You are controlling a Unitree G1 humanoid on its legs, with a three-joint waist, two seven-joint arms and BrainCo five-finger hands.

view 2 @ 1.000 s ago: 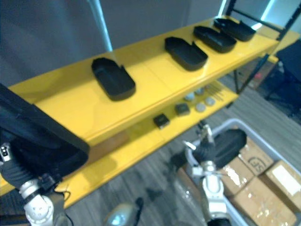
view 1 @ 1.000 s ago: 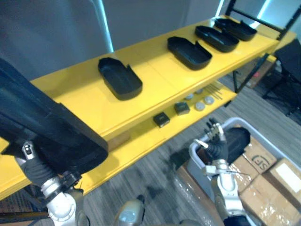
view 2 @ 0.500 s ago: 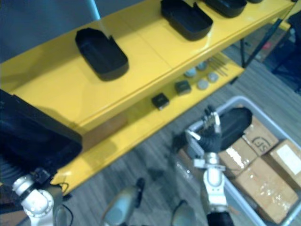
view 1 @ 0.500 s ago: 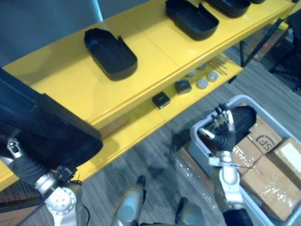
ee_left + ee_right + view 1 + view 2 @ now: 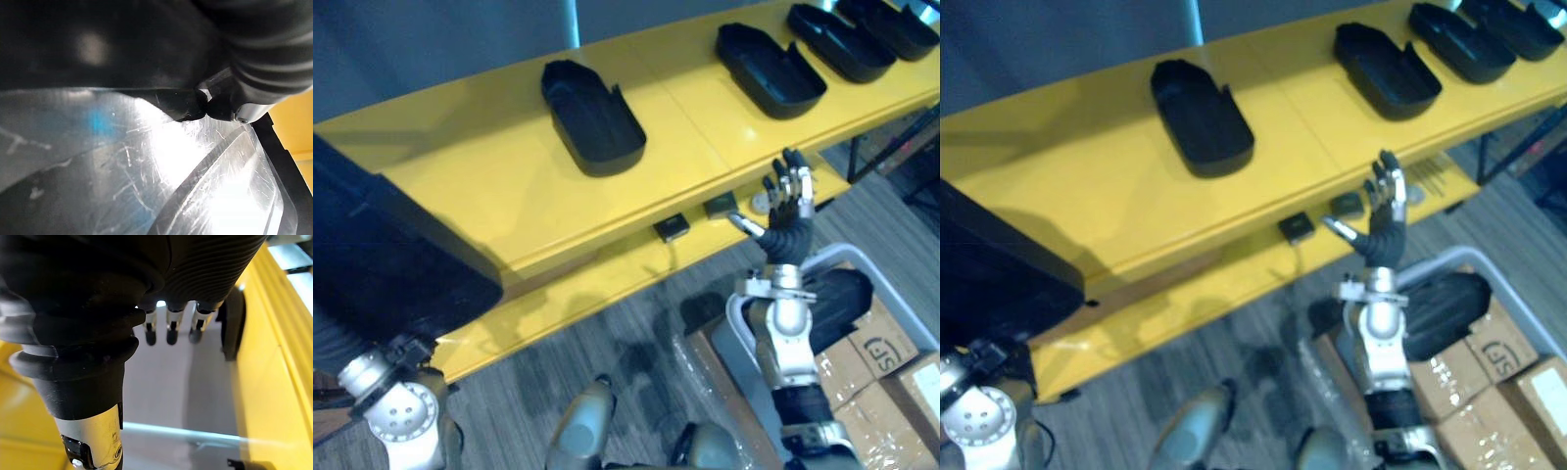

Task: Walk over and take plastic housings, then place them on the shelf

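Carrying: the large black plastic housing (image 5: 401, 264) rides low at our left, close by the yellow shelf top (image 5: 509, 186); we cannot tell whether it overhangs the shelf yet.
Left hand (image 5: 274, 44): hidden under that housing, so we cannot tell how its fingers lie.
Changed: our right hand (image 5: 788, 211) has risen from the grey plastic crate (image 5: 732, 315) to the shelf's front lip, fingers straight and spread, empty. Our view shifted too.
Meaning: we judge the set-down comes next.
Room: a bare yellow stretch lies between our load and the nearest placed black housing (image 5: 592, 117).
Edges: the front lip needs clearing, and small black blocks (image 5: 673, 227) sit on the lower shelf.
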